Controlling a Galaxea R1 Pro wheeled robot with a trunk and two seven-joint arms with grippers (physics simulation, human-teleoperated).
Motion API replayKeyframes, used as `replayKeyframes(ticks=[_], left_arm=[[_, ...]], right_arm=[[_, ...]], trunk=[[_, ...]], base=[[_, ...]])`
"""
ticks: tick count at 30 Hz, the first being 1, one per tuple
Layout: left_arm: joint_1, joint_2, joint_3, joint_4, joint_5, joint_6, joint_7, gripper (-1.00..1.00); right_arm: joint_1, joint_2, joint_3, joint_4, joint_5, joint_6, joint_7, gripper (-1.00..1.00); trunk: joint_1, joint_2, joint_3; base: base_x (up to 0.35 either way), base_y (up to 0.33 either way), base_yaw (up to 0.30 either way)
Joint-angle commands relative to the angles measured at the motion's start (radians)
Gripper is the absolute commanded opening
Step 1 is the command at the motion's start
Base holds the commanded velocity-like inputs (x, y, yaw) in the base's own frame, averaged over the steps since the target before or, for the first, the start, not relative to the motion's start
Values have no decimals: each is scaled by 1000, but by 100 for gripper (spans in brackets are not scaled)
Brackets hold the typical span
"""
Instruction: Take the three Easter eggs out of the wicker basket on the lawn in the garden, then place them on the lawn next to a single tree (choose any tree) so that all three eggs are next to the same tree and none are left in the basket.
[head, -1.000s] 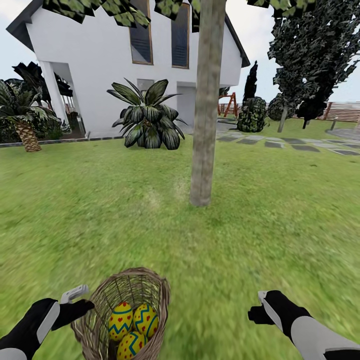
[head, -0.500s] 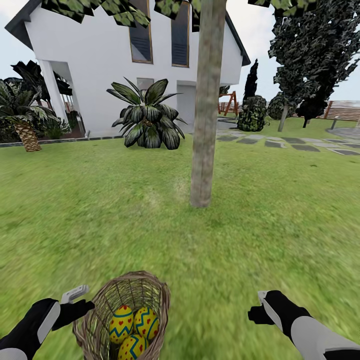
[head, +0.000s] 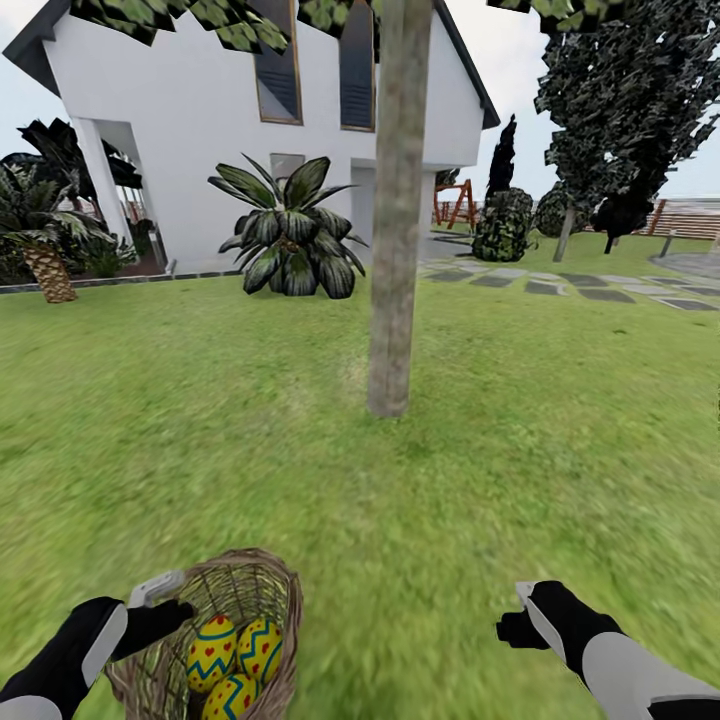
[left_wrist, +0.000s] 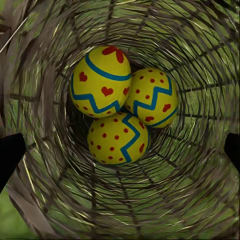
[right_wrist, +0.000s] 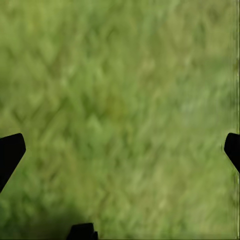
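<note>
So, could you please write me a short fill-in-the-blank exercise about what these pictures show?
1. The wicker basket holds ____ Easter eggs.
2. The basket sits beside the ____ tool.
3. The right tool hangs over bare ____.
4. Straight ahead on the lawn rises the trunk of a ____.

Missing words: three; left; grass; tree

Bright, even daylight falls on the lawn (head: 520, 420); shadows are faint, and the near grass is blurred.
</note>
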Motion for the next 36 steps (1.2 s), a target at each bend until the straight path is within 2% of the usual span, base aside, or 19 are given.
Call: replayKeyframes(ticks=[1,8,15,24,29,33,36], left_arm=[[-1,0,5,-2,-2,7,-5,100],[0,-1,9,2,0,6,-5,100],[0,-5,7,1,4,2,-5,100],[0,-25,7,1,-1,1,-5,100],[0,-22,9,1,-2,3,-5,100],[0,-23,8,1,-2,3,-5,100],[0,-24,6,1,-3,3,-5,100]], right_arm=[[0,-1,8,-2,-5,5,1,100],[0,-1,8,-2,-5,5,1,100],[0,-1,8,-2,-5,5,1,100],[0,-2,8,-2,-6,5,1,100],[0,-14,5,-3,-9,6,1,100],[0,-36,4,-4,-11,6,3,100],[0,-40,5,-5,-10,7,3,100]], trunk=[[-4,7,2],[-31,56,20],[-31,56,17],[-31,56,13],[-31,56,13],[-31,56,13],[-31,56,13]], base=[[0,-277,0],[0,-68,0],[0,-2,0],[0,0,0],[0,0,0],[0,0,0],[0,0,0]])
